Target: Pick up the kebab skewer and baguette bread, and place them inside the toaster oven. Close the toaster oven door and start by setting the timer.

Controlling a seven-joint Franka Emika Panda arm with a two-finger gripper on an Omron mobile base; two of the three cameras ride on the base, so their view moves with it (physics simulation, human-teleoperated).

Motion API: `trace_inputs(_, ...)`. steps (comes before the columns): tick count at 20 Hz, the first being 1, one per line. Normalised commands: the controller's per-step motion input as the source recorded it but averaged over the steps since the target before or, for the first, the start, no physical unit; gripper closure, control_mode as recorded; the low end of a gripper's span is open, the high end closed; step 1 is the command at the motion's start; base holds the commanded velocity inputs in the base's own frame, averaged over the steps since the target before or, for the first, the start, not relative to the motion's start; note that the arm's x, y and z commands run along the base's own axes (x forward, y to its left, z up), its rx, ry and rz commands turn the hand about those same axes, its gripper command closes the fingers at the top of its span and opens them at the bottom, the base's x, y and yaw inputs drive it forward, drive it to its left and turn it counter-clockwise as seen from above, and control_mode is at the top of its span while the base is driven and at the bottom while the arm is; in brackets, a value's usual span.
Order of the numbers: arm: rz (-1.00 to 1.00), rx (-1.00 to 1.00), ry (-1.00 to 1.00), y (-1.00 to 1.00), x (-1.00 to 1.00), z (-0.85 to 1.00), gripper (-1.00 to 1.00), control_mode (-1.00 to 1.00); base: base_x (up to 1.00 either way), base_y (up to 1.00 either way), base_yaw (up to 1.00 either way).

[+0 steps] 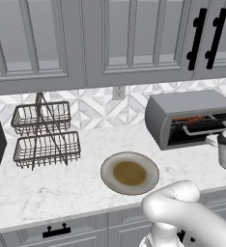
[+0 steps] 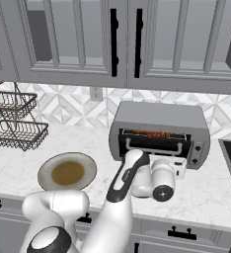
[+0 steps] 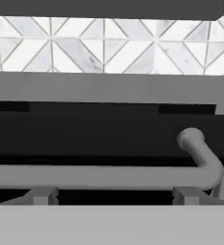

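Directly ahead of the end effector (image 2: 179, 160), jaws apart and empty, the toaster oven door (image 2: 154, 143) handle (image 3: 99, 176) runs crosswise, very near.

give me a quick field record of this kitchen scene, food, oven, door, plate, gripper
food: reddish-brown pieces on the rack inside the toaster oven; which is skewer or loaf, too small to tell
door: toaster oven door raised, near shut, handle facing the hand
plate: bare, on counter
gripper: open, right at the handle, holding nothing
basket rack: left, by the backsplash
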Motion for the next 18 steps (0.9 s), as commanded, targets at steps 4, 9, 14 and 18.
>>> trace_inputs(4,0.00,0.00,0.00,0.25,0.31,0.11,-1.00,-1.00,0.00,0.00,0.00)
trace_inputs(9,0.00,0.00,0.00,0.27,0.32,0.05,-1.00,-1.00,0.00,0.00,0.00)
trace_inputs(14,0.00,0.00,0.00,0.23,0.29,0.07,-1.00,-1.00,0.00,0.00,0.00)
trace_inputs(18,0.00,0.00,0.00,0.19,0.28,0.06,-1.00,-1.00,0.00,0.00,0.00)
